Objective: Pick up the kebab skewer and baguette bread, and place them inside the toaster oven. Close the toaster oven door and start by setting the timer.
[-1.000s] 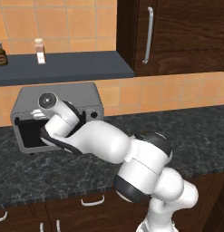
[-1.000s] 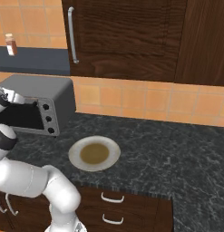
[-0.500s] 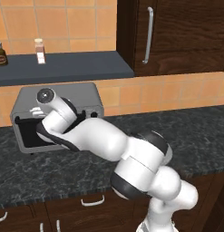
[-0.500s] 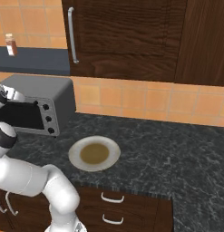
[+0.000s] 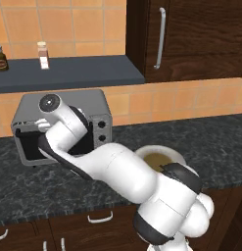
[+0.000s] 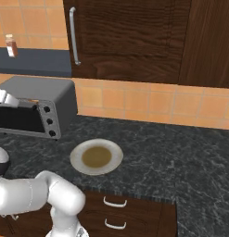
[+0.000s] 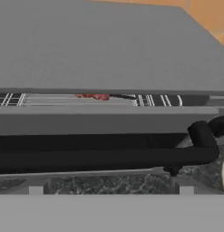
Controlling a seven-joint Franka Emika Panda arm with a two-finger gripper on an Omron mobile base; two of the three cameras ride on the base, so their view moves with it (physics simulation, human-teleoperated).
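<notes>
Door (image 7: 109, 121) now nearer shut — flat grey frame, black bar handle (image 7: 104, 158).

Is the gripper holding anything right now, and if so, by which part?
Nothing looks held. The toaster oven door is nearly shut, its handle just ahead of the hand.

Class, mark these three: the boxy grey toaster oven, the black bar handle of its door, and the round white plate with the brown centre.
boxy grey toaster oven (image 6: 44, 92): right base view, grey top.
black bar handle (image 7: 104, 158): hand view, middle of the bar.
round white plate (image 6: 77, 160): right base view, white rim.
</notes>
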